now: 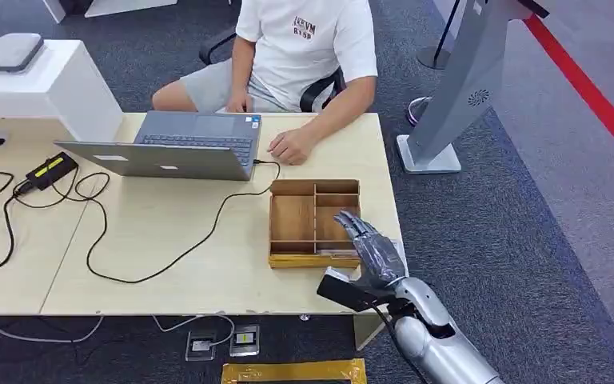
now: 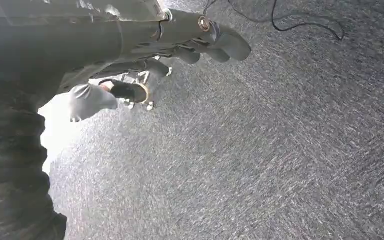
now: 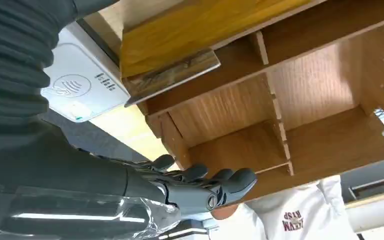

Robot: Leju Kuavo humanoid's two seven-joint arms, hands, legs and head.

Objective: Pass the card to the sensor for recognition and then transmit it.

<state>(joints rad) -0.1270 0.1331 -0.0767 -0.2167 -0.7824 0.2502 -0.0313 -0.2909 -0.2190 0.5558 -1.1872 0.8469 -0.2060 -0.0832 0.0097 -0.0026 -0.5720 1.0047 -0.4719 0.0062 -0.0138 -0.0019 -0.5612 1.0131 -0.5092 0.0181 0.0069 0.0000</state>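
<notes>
Fingers [image 1: 350, 222] of the right hand [image 1: 372, 248] lie straight and close together over the tray [image 1: 313, 222], holding nothing. Landmark: that wooden tray on the worktop [image 1: 168, 240], near its right edge. A card [image 3: 172, 75] lies flat in the tray's near narrow slot. A white sensor [image 3: 82, 87] sits just beside the tray's right side. The left hand [image 2: 145, 65] hangs over carpet [image 2: 260, 150], fingers extended, empty. A person's hand [image 1: 290, 146] rests beyond the tray, beside a laptop [image 1: 172, 144].

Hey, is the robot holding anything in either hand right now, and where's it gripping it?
Nothing is held. The right hand hovers with fingers extended over the wooden tray, and the left hand hangs above the carpet with nothing in it.
</notes>
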